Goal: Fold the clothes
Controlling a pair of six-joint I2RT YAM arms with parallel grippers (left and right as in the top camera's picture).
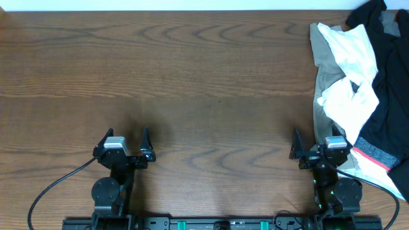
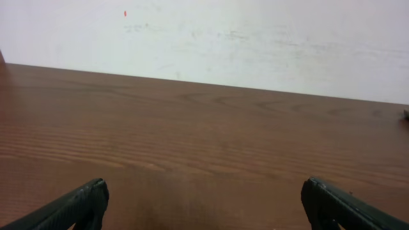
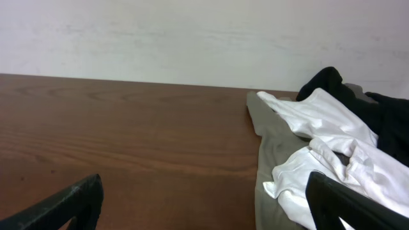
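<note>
A heap of clothes lies at the table's right edge: a crumpled white shirt on an olive-grey garment, with a black garment bearing a red stripe beside them. In the right wrist view the white shirt and olive-grey garment lie ahead and to the right, the black garment behind. My right gripper is open and empty, its right finger next to the pile. My left gripper is open and empty over bare wood at the front left, far from the clothes.
The brown wooden table stretches bare from the left edge to the pile. A white wall stands behind the table's far edge. Cables curve from both grippers outward to the front edge.
</note>
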